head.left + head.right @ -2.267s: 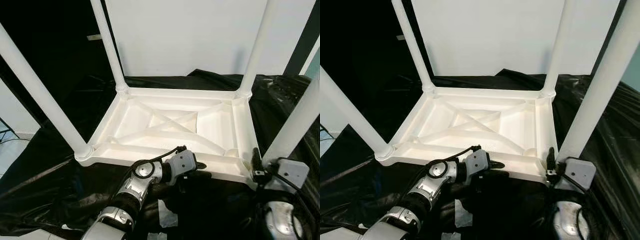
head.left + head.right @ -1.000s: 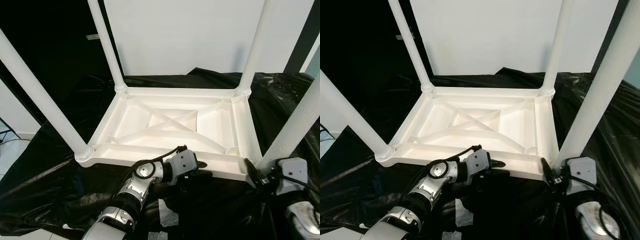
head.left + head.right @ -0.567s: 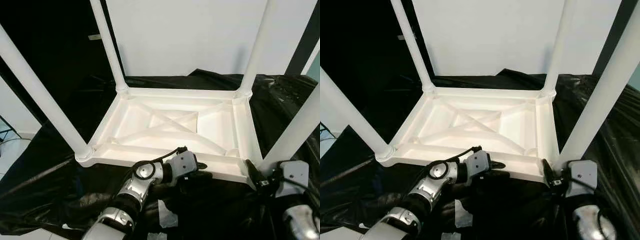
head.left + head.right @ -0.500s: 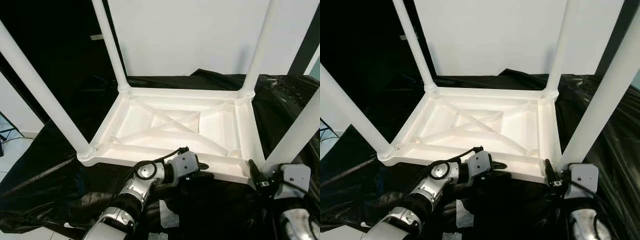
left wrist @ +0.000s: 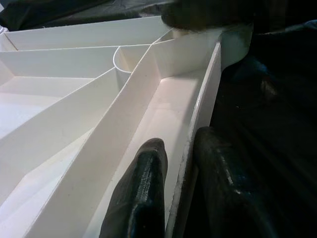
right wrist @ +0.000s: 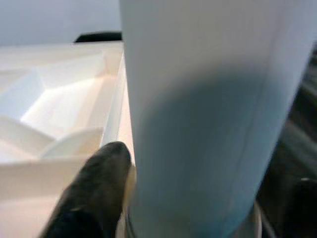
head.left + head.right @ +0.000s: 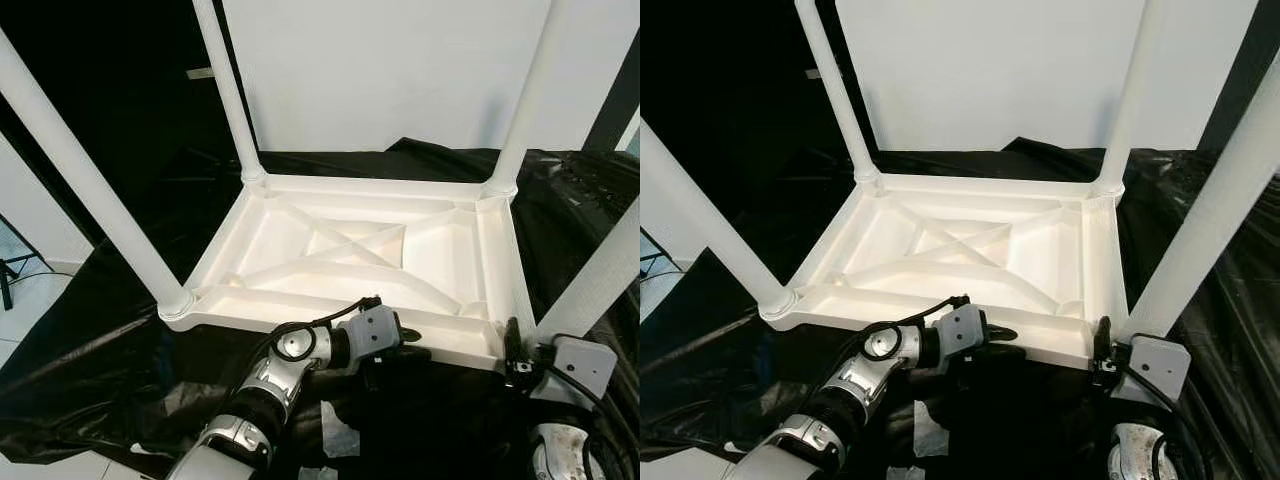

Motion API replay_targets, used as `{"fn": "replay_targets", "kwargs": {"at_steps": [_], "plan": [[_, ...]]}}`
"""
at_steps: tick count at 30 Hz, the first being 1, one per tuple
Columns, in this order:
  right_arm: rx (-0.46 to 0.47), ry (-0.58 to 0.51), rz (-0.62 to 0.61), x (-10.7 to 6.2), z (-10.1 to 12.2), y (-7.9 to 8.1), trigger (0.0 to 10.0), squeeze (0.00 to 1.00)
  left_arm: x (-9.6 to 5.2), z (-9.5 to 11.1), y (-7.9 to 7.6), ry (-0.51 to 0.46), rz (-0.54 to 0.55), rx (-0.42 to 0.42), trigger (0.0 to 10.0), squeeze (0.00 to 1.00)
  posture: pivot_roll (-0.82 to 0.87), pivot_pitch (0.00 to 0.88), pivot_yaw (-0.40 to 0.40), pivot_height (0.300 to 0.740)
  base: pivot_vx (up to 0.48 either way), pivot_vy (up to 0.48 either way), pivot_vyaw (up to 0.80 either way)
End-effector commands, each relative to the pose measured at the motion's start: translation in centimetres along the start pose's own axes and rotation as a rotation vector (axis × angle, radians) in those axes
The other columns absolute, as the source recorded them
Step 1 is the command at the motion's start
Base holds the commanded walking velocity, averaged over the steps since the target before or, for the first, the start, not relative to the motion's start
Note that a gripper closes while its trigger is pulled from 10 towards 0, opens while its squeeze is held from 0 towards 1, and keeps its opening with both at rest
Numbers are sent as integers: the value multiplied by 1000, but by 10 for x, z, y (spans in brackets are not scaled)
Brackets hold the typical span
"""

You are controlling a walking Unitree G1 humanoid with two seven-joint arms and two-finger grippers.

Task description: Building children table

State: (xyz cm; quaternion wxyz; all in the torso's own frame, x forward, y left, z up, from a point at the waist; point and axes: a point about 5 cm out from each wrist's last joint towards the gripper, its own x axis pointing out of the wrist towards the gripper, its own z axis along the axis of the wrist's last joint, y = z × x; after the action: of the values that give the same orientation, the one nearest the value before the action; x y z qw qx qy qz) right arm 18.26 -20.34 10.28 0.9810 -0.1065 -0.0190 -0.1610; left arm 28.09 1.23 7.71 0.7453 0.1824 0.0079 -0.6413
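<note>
Black plastic sheeting (image 7: 90, 350) covers the floor before a white wall, and on it the white children's table (image 7: 330, 260) lies upside down with its four legs pointing up. At the near edge, the left gripper (image 5: 179, 163) has its two fingers closed on the tabletop's rim, one inside, one outside. Farther right, the right gripper (image 6: 163, 183) sits at the near right leg (image 7: 1200, 230); one finger (image 6: 94, 193) is beside the leg's base, and its grip is open around the leg, the other finger being barely visible.
</note>
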Motion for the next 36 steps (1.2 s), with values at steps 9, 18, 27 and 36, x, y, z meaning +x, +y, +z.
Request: {"fn": "replay_targets", "kwargs": {"at_steps": [9, 18, 27, 36], "plan": [[-82, -126, 315, 17, 16, 8, 10000, 0, -3, -30, -14, 124, 90, -111, 10000, 0, -154, 0, 79, 740, 0, 0, 0], [-62, -50, 434, 5, 3, 9, 0, 0, -1, -29, -13, 121, 96, -112, 10000, 0, -159, 0, 74, 740, 0, 0, 0], [114, 88, 173, 12, -4, -5, 0, 0, 0, -28, -13, 121, 78, -105, 10000, 0, -169, 0, 86, 740, 0, 0, 0], [74, 86, 171, 3, -12, 16, 0, 0, -3, -29, -10, 122, 97, -102, 10000, 0, -135, 0, 80, 740, 0, 0, 0]]}}
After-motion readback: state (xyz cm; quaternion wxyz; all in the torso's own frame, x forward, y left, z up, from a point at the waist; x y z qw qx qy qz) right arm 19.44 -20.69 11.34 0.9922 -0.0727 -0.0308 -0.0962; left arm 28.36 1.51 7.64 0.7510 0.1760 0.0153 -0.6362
